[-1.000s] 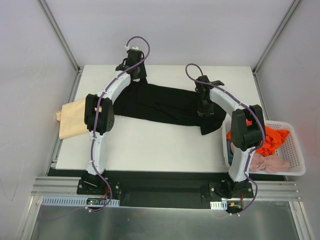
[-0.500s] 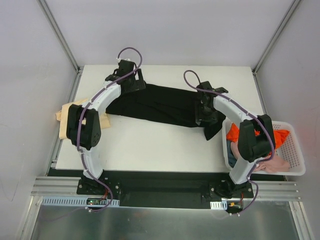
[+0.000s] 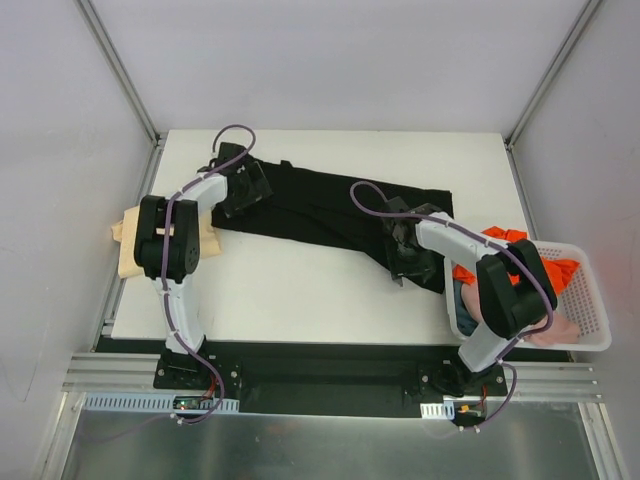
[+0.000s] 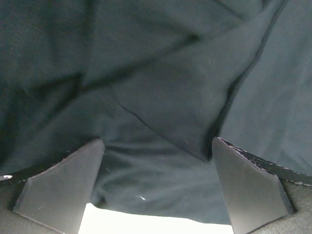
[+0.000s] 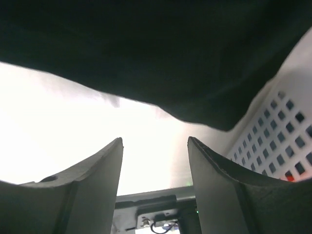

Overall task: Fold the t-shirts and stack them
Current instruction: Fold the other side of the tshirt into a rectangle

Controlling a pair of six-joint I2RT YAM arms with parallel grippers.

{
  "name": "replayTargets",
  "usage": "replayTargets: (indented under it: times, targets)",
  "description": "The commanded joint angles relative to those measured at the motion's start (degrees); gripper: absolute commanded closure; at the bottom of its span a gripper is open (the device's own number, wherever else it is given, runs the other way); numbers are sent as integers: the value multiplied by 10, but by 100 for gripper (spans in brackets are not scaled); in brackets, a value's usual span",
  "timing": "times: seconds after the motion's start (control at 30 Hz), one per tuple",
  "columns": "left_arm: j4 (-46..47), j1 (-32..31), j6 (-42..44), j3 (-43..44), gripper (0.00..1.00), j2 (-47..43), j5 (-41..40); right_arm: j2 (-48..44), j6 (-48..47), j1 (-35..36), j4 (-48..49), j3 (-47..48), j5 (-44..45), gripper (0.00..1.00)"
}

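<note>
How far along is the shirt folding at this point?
Done: one tan t-shirt sits folded at the left edge of the table. In hand: the black t-shirt lies as a long rumpled band, left gripper and right gripper open near its ends, holding nothing. Left: finishing it, plus the orange t-shirt and pink t-shirt in the basket.

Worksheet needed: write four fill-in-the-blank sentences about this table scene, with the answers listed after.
The t-shirt spread across the table is ____.
The tan t-shirt lies at the table's ____ edge.
The white basket stands at the table's ____ side.
The left gripper and right gripper both stand ____.
Missing words: black, left, right, open.
</note>
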Motion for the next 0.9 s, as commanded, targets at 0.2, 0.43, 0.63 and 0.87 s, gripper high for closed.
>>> replayTargets:
  times: [0.2,0.43,0.63,0.87]
  targets:
    - [-19,78,-50,43,1,65,25,-87,8,5,-7,-33,-24,38]
    - [-73,113,-35,166,1,118,8,-125,-13,4,4,-32,-52,34]
    - [-90,129,-5,247,1,147,22,-123,-33,6,29,-58,-105,35]
    - [-90,129,5,254,1,142,27,-80,-31,34,66,-66,-148,39]
